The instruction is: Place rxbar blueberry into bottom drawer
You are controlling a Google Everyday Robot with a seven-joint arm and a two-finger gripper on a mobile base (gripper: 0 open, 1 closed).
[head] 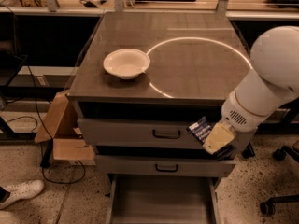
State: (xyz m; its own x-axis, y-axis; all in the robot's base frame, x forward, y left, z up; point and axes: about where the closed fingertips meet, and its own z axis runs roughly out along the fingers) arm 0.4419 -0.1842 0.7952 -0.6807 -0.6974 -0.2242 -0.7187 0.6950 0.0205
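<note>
At the cabinet's (196, 85) right front corner, out ahead of the drawer fronts, the gripper (211, 136) hangs from the bulky white arm (268, 83), level with the top drawer (135, 133) and just above the middle drawer (140, 164); its jaws are closed narrowly on the rxbar blueberry (199, 129), whose dark blue wrapper juts up and to the left of the pale finger pad, tilted, and overlaps the right end of the top drawer's face; whether the bar touches that face cannot be told. Below, the bottom drawer (161, 202) stands pulled out toward the camera, its grey tray floor showing from one pale side rail to the other; the gripper sits higher up, roughly over the right rail, with the middle drawer's front edge between them in the view. On the cabinet top a white bowl (126, 63) rests toward the left front, back from the edge and well apart from the gripper; a bright ring of light (201, 40) curves across the surface, its arc passing just beside the bowl. Left of the cabinet a cardboard box (58, 125) leans close against its lower side; a white shoe (21, 192) lies on the speckled floor (247, 190) at the lower left; a chair base (280, 199) stands at the lower right, near the arm's side.
</note>
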